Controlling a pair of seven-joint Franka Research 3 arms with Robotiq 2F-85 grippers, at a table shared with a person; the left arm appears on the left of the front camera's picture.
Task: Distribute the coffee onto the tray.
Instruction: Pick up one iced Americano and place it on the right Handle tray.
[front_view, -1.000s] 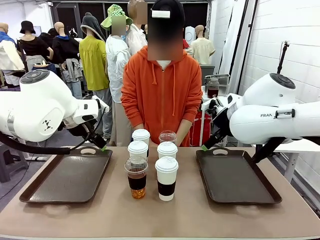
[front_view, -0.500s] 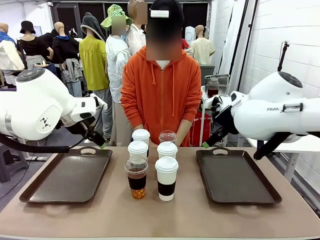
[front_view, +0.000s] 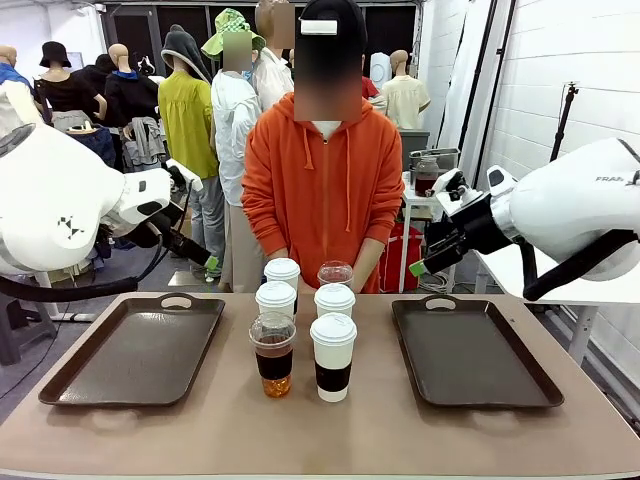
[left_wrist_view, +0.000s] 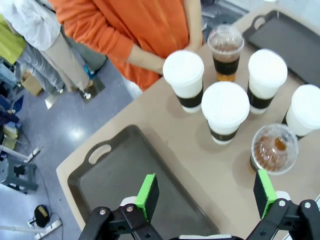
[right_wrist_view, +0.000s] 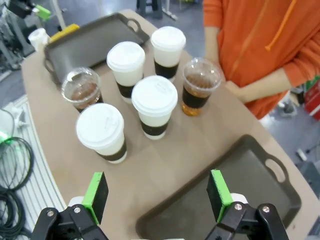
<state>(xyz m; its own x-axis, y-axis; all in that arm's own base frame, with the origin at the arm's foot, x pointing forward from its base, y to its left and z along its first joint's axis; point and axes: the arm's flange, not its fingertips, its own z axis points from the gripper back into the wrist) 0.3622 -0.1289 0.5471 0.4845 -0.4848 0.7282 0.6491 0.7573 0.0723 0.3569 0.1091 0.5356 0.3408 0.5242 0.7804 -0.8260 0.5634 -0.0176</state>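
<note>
Right now we see the coffee (front_view: 335, 300) standing in a tight cluster at the middle of the table (front_view: 330, 435), on neither tray. It is four white paper cups (front_view: 333, 357) with dark bands and white lids, and two clear dome-lidded cups (front_view: 273, 360) of amber-brown drink. One clear cup is at the cluster's 7 o'clock corner, the other at its 1 o'clock corner.

From the cluster, the left tray (front_view: 130, 355) lies at 9 o'clock and the right tray (front_view: 470, 355) at 3 o'clock, both dark and apart from the cups. A person (front_view: 325, 170) in an orange hoodie stands at 12 o'clock, just behind the far cups.

We find the left gripper (left_wrist_view: 206, 195) in the air at 10 o'clock, its green pads (left_wrist_view: 148, 192) spread wide with nothing between them. The right gripper (right_wrist_view: 156, 195) hangs at 2 o'clock, likewise spread and holding nothing.
</note>
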